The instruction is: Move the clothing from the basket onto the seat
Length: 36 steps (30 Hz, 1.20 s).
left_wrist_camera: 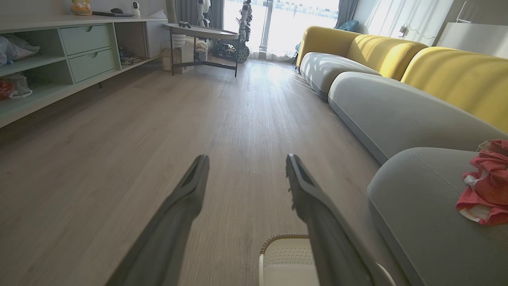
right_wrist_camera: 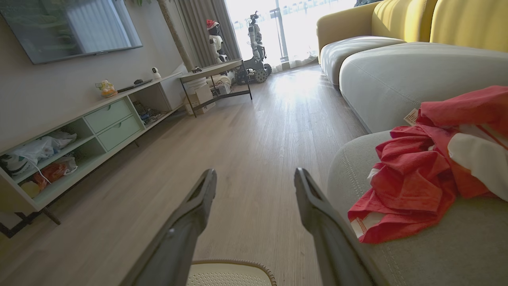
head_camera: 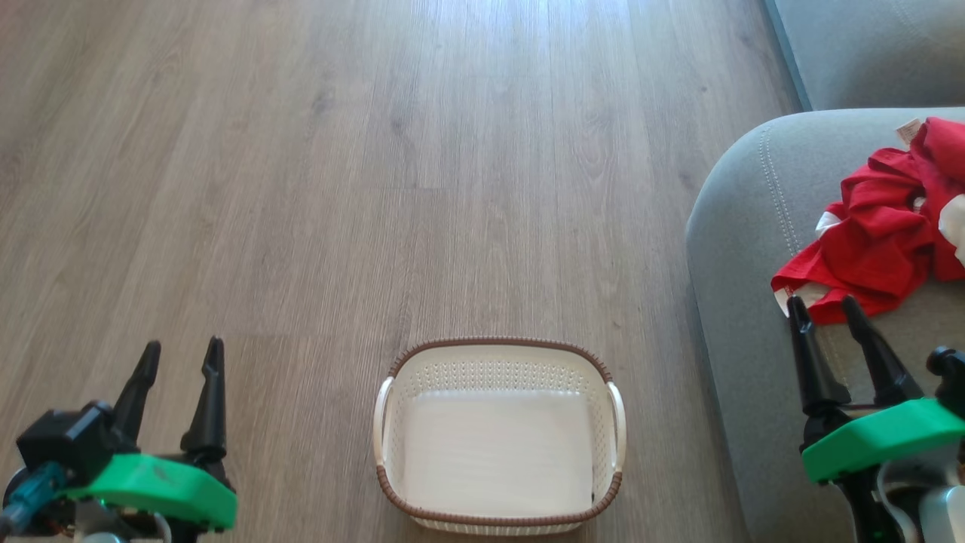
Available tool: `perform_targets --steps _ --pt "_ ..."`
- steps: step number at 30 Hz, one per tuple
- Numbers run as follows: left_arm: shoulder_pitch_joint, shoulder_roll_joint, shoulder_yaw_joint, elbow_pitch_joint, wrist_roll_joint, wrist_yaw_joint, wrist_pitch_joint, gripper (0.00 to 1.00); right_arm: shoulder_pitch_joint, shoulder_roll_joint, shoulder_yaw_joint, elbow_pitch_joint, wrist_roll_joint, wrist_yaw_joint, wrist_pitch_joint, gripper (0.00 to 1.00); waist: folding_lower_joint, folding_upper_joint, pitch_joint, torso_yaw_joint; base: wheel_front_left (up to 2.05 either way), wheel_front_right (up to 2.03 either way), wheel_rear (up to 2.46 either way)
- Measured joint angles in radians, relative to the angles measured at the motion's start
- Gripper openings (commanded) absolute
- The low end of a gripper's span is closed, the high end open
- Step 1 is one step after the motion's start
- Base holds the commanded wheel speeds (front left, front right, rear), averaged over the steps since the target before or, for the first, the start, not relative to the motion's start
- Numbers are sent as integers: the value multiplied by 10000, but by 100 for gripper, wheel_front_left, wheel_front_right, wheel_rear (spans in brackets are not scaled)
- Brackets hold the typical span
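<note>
Both the left gripper [head_camera: 184, 344] and right gripper [head_camera: 822, 302] are spread wide open. The head view shows the whole brown-rimmed white plastic basket [head_camera: 497, 341]; wrist views catch one edge. Bright red soft clothing [head_camera: 882, 241], maybe two pieces, lies on the light grey sofa seat [head_camera: 739, 226], just past the right gripper.

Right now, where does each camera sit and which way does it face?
Head: up high, looking down at the white perforated plastic basket; left gripper and right gripper, open, at the bottom corners.
Left wrist: low, facing along the wooden floor toward the window; own fingers.
Right wrist: same direction, nearer the light grey sofa seat; own fingers.
Shared: red fabric clothing on that seat.
</note>
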Motion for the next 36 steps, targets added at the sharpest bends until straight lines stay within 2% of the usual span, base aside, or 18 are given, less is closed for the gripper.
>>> perform_targets --steps 12,18,25,36 --pt "667 -688 679 61 907 -587 0 100 362 42 140 165 -347 0 -362 100 0 0 -93 32 0 0 0" --pt "713 -997 1177 25 1160 -660 -2 100 361 40 274 167 -424 0 -443 100 0 0 -95 9 0 0 0" --pt "1039 -1269 1325 36 1319 -792 0 100 360 38 339 167 -435 0 -451 100 0 0 -112 52 0 0 0" --pt "1063 -1371 1469 36 1448 -955 13 100 359 35 422 167 -435 0 -453 100 0 0 -118 77 0 0 0"
